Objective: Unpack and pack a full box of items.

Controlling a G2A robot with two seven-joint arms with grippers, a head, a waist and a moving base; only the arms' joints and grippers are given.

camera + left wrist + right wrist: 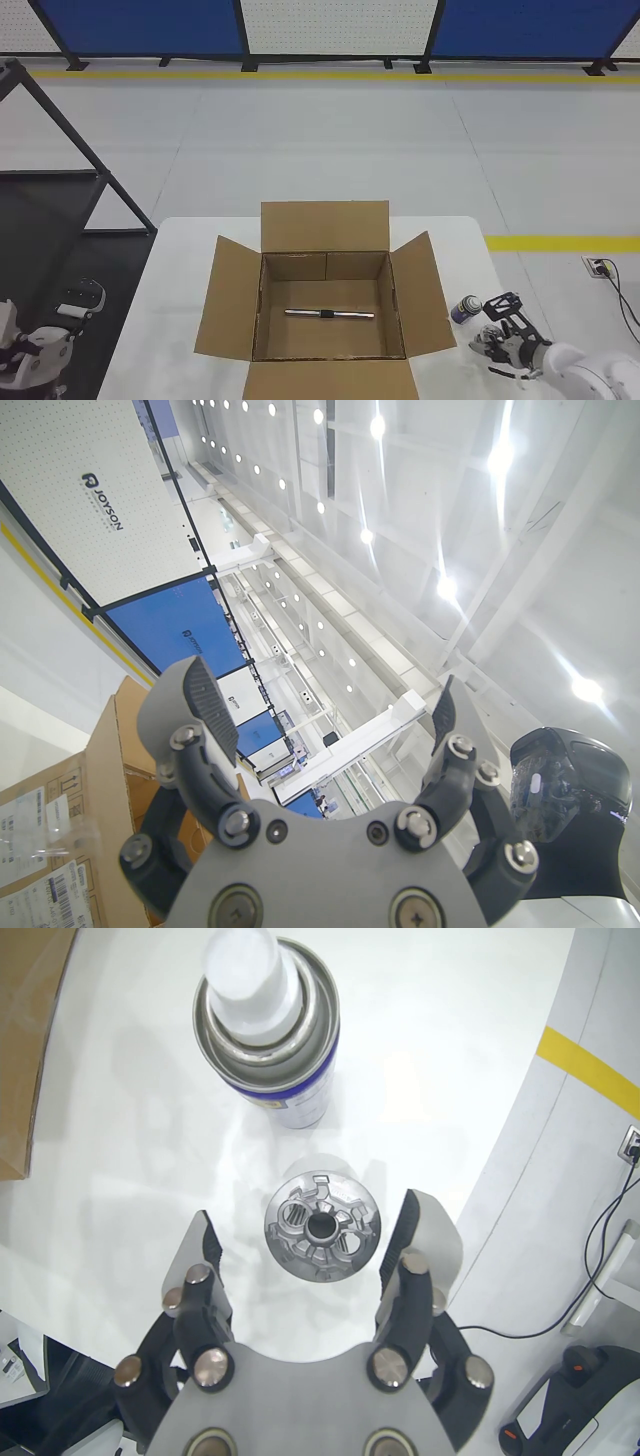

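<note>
Open box on the table, two items out by the right edge, both grippers spread wide and holding nothing.

The cardboard box (325, 227) sits in the middle of the white table (180, 260) with all four flaps folded outward. A thin dark and silver rod (329, 314) lies flat across its floor. A spray can (464, 309) stands upright near the table's right edge, just beside the box's right flap. A round metal disc (322, 1226) lies close to the can, toward the front right corner. The right gripper (310, 1218) hangs over the disc with one finger on either side of it, and neither finger touches it. The left gripper (325, 685) is off the table's left edge beside the box, pointing up at the ceiling.
</note>
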